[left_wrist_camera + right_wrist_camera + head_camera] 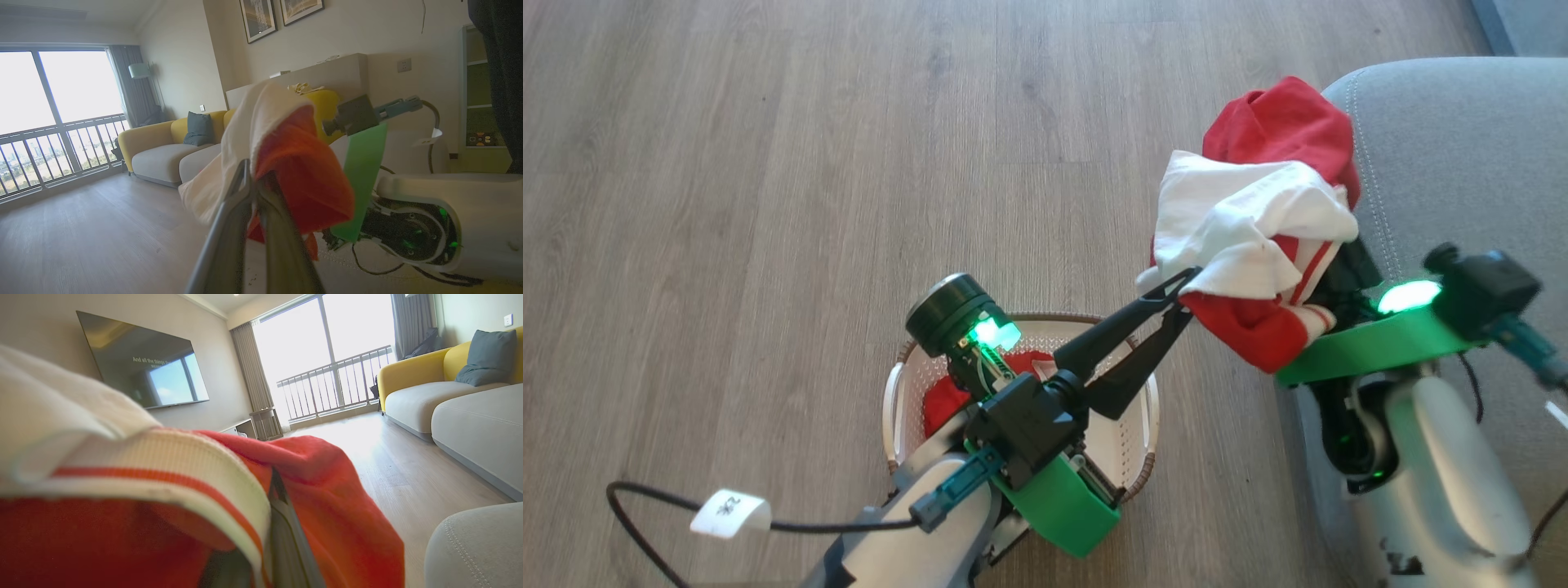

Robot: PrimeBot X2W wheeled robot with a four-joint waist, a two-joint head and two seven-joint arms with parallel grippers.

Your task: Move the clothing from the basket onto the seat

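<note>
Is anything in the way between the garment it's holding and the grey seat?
Nothing visible. The garment, pinched in both arms' jaws, hangs at the edge of the seat, with bare upholstery beside it.

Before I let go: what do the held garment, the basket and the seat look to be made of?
The held garment looks like soft matte knit cloth, red and white: it drapes and folds, with a ribbed striped cuff. The basket seems hard cream plastic, with perforated walls and a brown woven-look rim. The seat looks like grey woven upholstery, matte, with a pale stitched seam.
</note>
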